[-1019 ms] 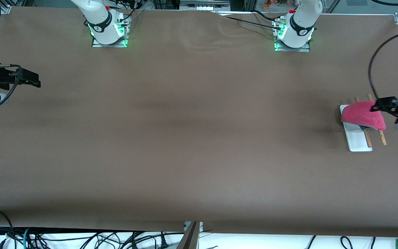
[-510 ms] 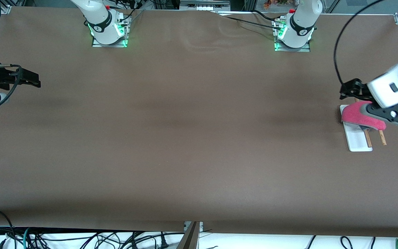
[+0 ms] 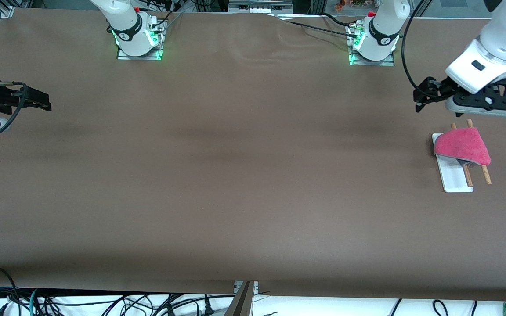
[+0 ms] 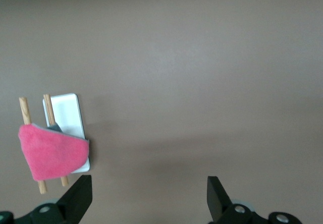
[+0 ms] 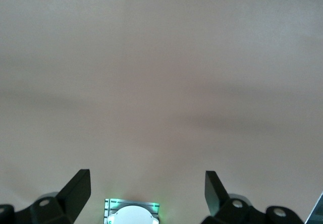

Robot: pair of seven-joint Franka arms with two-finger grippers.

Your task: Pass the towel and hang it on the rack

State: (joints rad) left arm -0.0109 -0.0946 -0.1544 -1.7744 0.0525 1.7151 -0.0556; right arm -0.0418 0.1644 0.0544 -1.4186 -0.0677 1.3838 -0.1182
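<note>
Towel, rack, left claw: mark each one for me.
towel (image 3: 461,146), front view, middle of the pink cloth draped over the rods.
rack (image 3: 455,180), front view, bare part of the white base.
left claw (image 4: 149,196), left wrist view, midway between its open fingertips.

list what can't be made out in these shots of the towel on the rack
- Rack: the towel covers the middle of both rods in the front and left wrist views, so the crosspiece is hidden.
- Towel's underside: hidden in every view, so how far it hangs down cannot be told.
- Right gripper: its arm is cut off by the front view's edge.
- Left gripper: open, only its fingertips show in the left wrist view.
</note>
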